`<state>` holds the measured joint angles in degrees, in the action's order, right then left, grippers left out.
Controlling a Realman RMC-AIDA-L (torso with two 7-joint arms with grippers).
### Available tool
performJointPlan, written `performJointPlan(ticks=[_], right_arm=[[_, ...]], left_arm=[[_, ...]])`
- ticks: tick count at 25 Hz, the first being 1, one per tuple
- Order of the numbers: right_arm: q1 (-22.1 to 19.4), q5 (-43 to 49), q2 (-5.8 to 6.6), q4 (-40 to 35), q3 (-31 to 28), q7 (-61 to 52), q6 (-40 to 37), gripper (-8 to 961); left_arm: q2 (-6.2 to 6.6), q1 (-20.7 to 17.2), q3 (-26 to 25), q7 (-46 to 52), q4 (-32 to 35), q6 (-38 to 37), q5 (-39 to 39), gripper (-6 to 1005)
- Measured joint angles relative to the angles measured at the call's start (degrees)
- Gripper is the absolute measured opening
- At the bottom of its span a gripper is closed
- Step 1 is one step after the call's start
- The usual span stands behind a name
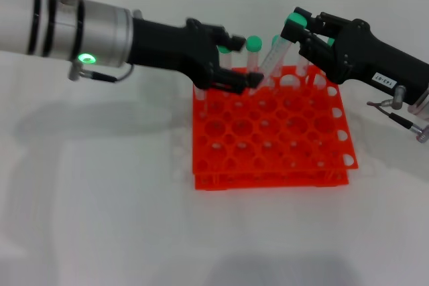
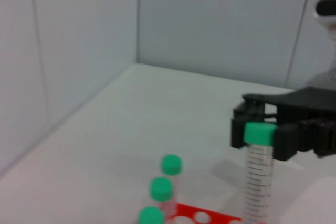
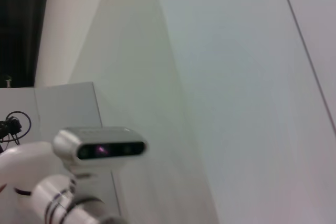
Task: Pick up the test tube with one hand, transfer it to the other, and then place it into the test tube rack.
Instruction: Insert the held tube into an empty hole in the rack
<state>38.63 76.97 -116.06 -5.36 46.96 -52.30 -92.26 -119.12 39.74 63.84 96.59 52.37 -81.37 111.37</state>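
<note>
The orange-red test tube rack sits mid-table; its edge also shows in the left wrist view. My right gripper, with the white label, is shut on the green cap of the test tube. It holds the tube tilted, with the lower end at the rack's back row. The left wrist view shows this grip and the clear tube below it. My left gripper, on the arm with the green ring light, is open over the rack's back left, beside the tube.
Other green-capped tubes stand in the rack's back row and show in the left wrist view. Cables hang under the right arm. The right wrist view shows only wall and the left arm's camera.
</note>
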Motion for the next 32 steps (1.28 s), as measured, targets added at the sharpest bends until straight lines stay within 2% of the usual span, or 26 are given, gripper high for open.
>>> performJointPlan(ticks=[2, 3, 5, 8, 12, 18, 22, 26, 32], right_arm=[[-0.3, -0.2, 0.07, -0.1, 0.0, 0.1, 0.1, 280], [-0.4, -0.3, 0.14, -0.1, 0.0, 0.2, 0.1, 281], [-0.5, -0.4, 0.22, -0.1, 0.0, 0.4, 0.2, 283], [-0.6, -0.4, 0.32, -0.6, 0.1, 0.4, 0.4, 286], [-0.7, -0.3, 0.28, -2.1, 0.5, 0.4, 1.4, 289], [0.1, -0.1, 0.35, -2.7, 0.5, 0.1, 3.0, 295], [0.9, -0.1, 0.32, -3.2, 1.0, 0.7, 4.3, 299], [1.7, 0.0, 0.17, -3.8, 1.9, 1.6, 5.3, 303], [4.2, -0.1, -0.07, -4.1, 4.4, 3.1, 8.0, 308]], left_arm=[[0.00, -0.9, 0.0, 0.6, 1.8, 0.0, 0.0, 625], [-0.08, -5.0, 0.0, 3.0, 8.9, -0.1, -0.2, 664], [-0.10, -6.6, 0.0, 3.6, 11.2, -0.1, -0.4, 743], [-0.24, -12.3, 0.0, 3.3, 16.9, -0.1, -3.7, 861], [-0.27, -19.9, -0.2, -1.6, 18.8, 0.1, -10.5, 888], [-0.25, -30.5, -1.0, -9.5, 16.2, 0.6, -18.8, 895], [-0.24, -35.3, -3.5, -13.5, 12.3, 0.2, -20.8, 895], [-0.13, -37.1, -5.8, -16.5, 7.3, 0.1, -20.5, 895], [0.11, -37.0, -6.9, -21.2, 1.8, 0.1, -19.4, 895]])
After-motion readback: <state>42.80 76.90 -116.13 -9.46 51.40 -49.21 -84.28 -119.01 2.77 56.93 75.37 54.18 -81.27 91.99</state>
